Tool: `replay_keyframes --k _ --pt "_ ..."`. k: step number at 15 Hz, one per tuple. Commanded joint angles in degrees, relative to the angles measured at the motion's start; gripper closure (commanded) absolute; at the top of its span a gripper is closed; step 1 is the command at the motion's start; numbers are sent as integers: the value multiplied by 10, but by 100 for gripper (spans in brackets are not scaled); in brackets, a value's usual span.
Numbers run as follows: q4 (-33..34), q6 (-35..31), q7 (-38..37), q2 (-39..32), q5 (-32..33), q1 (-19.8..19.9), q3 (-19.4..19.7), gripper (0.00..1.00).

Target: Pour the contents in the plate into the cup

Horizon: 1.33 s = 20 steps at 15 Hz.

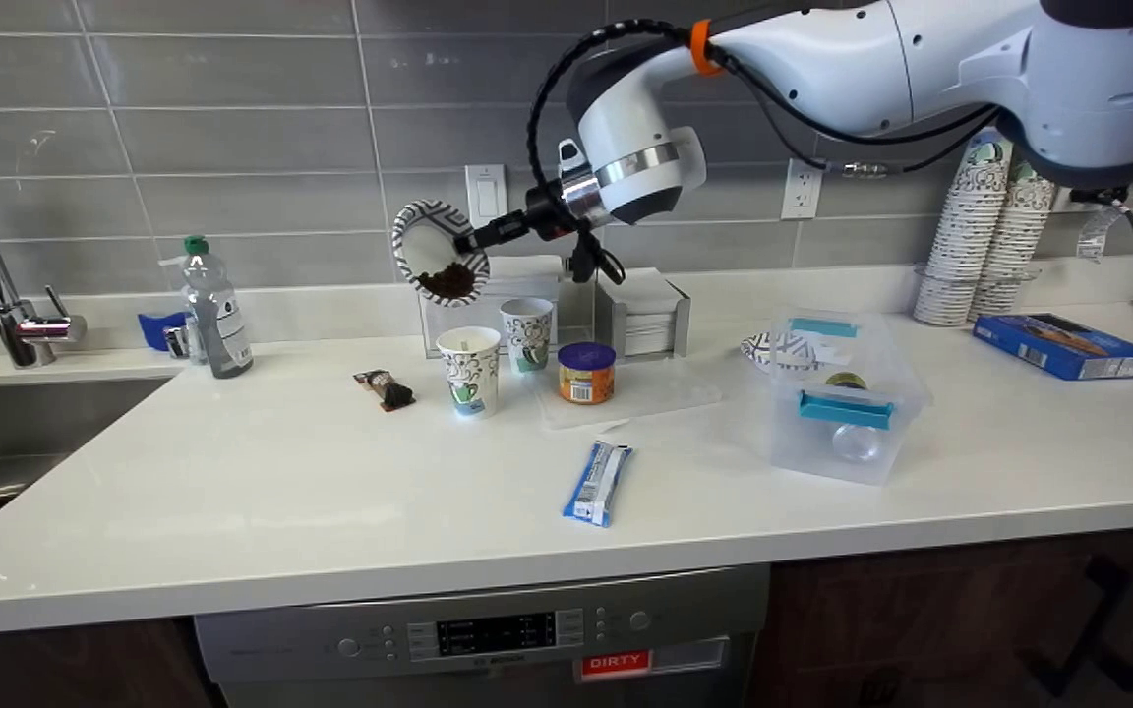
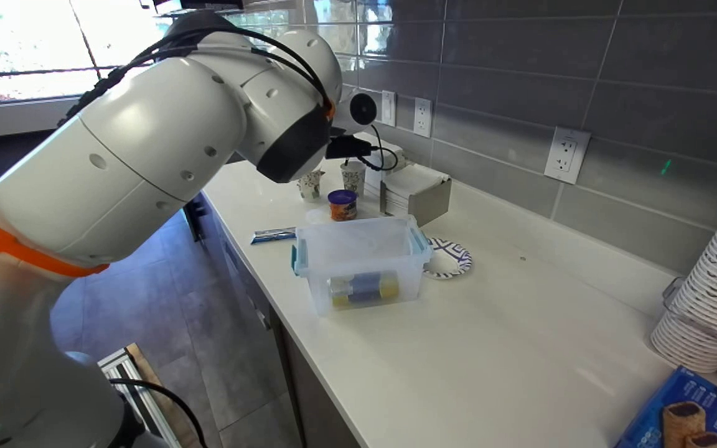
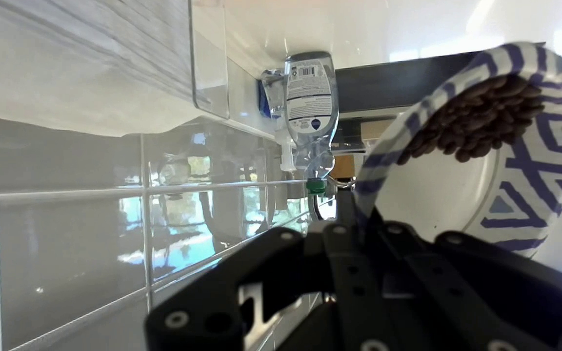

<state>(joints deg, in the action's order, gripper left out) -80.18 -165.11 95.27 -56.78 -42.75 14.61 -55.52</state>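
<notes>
In an exterior view, the gripper (image 1: 468, 242) was clenched on the rim of the plate (image 1: 423, 244), above the level of the upright front cup (image 1: 469, 382). The plate was steeply tilted, face toward the camera, long visible axis running upper left to lower right; brown pieces (image 1: 448, 282) lay at its lower rim. In an exterior view, the clear box (image 2: 365, 262) held a blue-and-yellow cylinder (image 2: 365, 288). In the wrist view, the pieces were gathered at one side of the plate.
</notes>
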Motion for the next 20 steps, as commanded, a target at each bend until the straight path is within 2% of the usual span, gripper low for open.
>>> replay_keyframes --k 1,4,5,20 --pt "-26 -12 53 -23 -19 34 -49 99" --pt "-50 -12 61 -25 -21 51 -62 99" --pt "-24 0 38 -19 -6 32 -42 96" --pt "-58 0 60 -28 -12 63 -66 99"
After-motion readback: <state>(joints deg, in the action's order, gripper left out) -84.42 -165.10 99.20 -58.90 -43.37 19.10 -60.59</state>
